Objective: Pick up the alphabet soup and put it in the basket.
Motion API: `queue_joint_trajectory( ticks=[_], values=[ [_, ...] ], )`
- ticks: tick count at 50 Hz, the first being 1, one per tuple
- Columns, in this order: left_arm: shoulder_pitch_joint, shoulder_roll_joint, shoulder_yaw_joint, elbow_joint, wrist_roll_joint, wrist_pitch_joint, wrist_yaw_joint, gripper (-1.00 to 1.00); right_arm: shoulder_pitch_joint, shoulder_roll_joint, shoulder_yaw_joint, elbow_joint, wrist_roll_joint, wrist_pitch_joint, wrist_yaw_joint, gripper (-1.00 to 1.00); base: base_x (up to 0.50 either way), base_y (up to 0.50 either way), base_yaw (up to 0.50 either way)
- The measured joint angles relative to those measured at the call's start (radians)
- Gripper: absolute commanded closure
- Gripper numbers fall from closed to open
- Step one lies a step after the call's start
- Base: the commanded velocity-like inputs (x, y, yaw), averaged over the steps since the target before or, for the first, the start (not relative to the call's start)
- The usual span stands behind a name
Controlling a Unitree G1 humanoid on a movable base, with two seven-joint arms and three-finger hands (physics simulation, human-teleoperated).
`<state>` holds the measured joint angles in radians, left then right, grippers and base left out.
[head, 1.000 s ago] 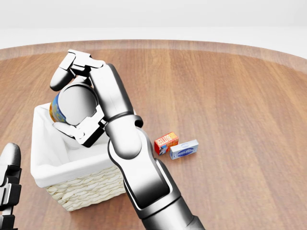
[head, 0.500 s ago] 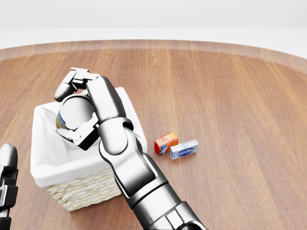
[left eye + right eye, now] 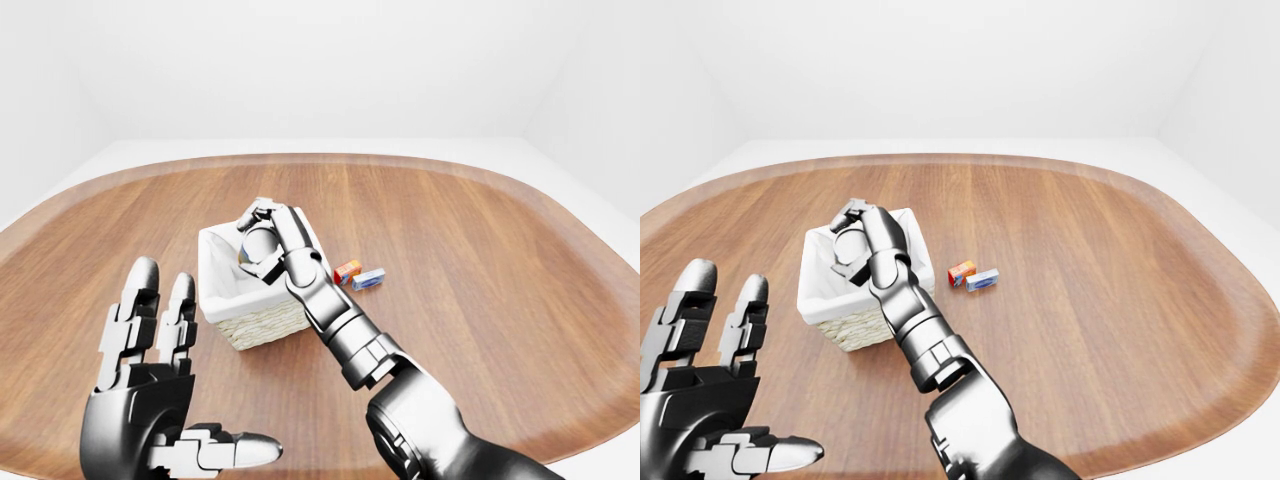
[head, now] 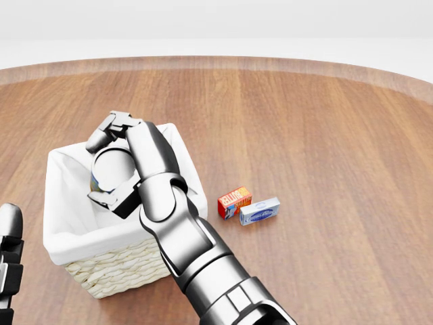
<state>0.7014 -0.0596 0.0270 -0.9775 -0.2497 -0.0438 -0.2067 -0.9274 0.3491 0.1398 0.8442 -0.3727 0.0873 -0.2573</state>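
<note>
The right hand (image 4: 111,166) is reaching down over the basket (image 4: 64,240), its 3 fingers curling round the can (image 4: 98,181); only a sliver of the label is showing in the head view between the fingers and the palm. So the can is sitting in the grasp, over the basket's white liner; whether it is touching the bottom cannot be told.

The left hand (image 3: 150,400) is hanging at the bottom left of the left-eye view, fingers spread wide and holding nothing, well apart from the basket.

The can is probably stiff, fairly heavy and smooth-sided, so it is best gripped round the middle of its wall, as the fingers seem to be doing now.

2 small boxes (image 4: 249,206) are lying on the table (image 4: 325,135), to the basket's right.
</note>
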Motion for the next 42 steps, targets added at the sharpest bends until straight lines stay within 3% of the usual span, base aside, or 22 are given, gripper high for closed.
queue_joint_trajectory(
  ticks=[1, 42],
  values=[
    [0.000, 0.000, 0.000, 0.000, 0.000, 0.000, 0.000, -1.00, -0.001, 0.000, 0.000, 0.002, -0.003, 0.000, 0.000, -1.00, 0.00, 0.00, 0.00],
    [0.009, -0.011, 0.007, -0.007, -0.006, -0.001, -0.015, -1.00, -0.009, 0.000, 0.005, -0.008, -0.039, 0.000, -0.014, -1.00, 0.00, 0.00, 0.00]
  ],
)
